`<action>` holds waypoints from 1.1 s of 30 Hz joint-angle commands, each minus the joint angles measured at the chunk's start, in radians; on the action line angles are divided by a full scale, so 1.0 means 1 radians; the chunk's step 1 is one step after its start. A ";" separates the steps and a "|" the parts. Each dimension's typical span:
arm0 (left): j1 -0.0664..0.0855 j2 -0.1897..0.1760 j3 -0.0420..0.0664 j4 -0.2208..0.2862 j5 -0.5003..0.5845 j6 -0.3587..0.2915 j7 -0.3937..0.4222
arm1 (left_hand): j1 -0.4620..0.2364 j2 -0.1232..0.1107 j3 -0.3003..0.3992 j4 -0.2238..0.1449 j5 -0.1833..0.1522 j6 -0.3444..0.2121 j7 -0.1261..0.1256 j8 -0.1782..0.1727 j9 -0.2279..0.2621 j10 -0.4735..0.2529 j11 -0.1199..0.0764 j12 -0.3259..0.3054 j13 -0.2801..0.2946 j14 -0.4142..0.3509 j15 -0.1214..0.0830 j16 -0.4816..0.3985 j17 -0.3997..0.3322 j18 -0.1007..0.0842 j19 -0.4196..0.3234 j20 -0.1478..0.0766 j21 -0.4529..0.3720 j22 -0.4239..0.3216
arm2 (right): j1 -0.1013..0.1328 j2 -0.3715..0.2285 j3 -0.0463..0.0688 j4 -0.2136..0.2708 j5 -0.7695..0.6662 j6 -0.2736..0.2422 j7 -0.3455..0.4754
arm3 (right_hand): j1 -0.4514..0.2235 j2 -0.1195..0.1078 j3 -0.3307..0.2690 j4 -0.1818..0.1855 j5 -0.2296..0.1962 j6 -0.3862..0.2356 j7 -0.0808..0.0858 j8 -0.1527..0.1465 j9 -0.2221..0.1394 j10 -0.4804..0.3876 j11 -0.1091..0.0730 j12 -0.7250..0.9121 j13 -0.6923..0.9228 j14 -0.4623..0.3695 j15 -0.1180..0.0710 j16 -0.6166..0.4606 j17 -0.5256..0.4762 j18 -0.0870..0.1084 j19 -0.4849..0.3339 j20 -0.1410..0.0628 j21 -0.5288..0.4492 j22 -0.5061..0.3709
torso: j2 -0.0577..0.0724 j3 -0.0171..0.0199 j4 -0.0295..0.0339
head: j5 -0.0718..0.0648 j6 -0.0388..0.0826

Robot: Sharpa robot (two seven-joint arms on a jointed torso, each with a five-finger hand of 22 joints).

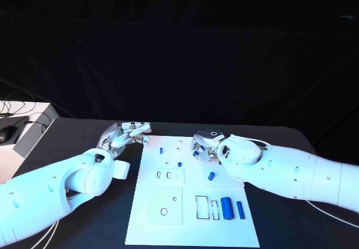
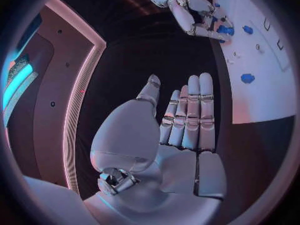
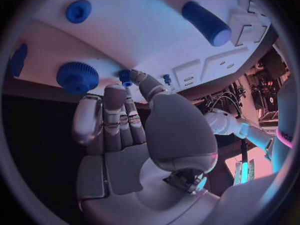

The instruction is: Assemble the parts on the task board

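The white task board (image 1: 194, 218) lies in the middle of the black table. On its near right lie a thick blue cylinder (image 1: 226, 208) and a thinner one (image 1: 240, 209); a small blue piece (image 1: 211, 176) lies mid-board and a small peg (image 1: 161, 151) far left. My left hand (image 1: 127, 134) hovers at the board's far left corner, fingers (image 2: 187, 110) straight and empty. My right hand (image 1: 209, 145) is over the board's far part. Its thumb and first finger flank a small blue peg (image 3: 126, 77) beside a blue gear (image 3: 77, 77); whether they pinch it is unclear.
A grey box (image 1: 30, 129) with a dark mouse (image 1: 6, 134) and cables stands off the table's left edge. A cable (image 1: 333, 217) trails under the right arm. Bare black table lies on both sides of the board.
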 commanded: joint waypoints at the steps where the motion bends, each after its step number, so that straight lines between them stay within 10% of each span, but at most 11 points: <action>1: -0.001 0.002 0.001 -0.001 -0.006 0.020 0.003 | -0.004 0.004 0.005 -0.003 -0.001 -0.009 0.001 0.000 0.001 -0.008 0.001 -0.004 0.000 -0.005 0.000 -0.002 -0.001 0.019 -0.006 -0.001 0.004 -0.001 | 0.000 0.000 0.001 -0.002 -0.016 0.014 -0.006 | -0.006 0.013 0.009 -0.002 0.004 0.007 -0.001 0.001 0.001 0.012 -0.003 -0.003 0.000 -0.004 -0.006 0.002 -0.001 0.006 0.009 0.001 -0.003 0.008 | 0.006 -0.0030 0.0009 | -0.002 0.004; 17: -0.002 0.000 0.001 -0.003 -0.003 0.020 0.002 | -0.004 0.004 0.005 -0.003 -0.001 -0.009 0.001 0.000 0.001 -0.008 0.001 -0.004 0.000 -0.005 0.000 -0.002 -0.001 0.019 -0.006 -0.001 0.004 -0.001 | -0.001 0.000 0.001 -0.004 -0.016 0.014 -0.009 | 0.006 0.058 0.071 -0.024 -0.035 0.035 -0.008 0.001 0.004 0.093 -0.026 -0.010 0.001 -0.002 -0.021 0.004 0.004 -0.004 0.023 -0.013 -0.006 0.058 | 0.014 -0.0059 0.0028 | -0.003 0.008; 33: -0.003 -0.001 0.001 -0.007 -0.001 0.020 0.002 | -0.002 0.004 0.005 -0.004 -0.001 -0.011 0.001 0.000 0.001 -0.009 0.001 -0.003 0.000 -0.004 0.000 -0.005 -0.009 0.019 -0.006 0.000 0.007 -0.011 | -0.001 -0.005 0.003 0.017 -0.018 -0.094 -0.017 | 0.022 0.098 0.067 -0.046 -0.067 0.075 -0.019 0.001 0.019 0.141 -0.043 -0.011 0.002 -0.001 -0.032 0.000 0.011 -0.013 0.037 -0.026 -0.018 0.107 | 0.020 -0.0081 0.0046 | 0.000 0.016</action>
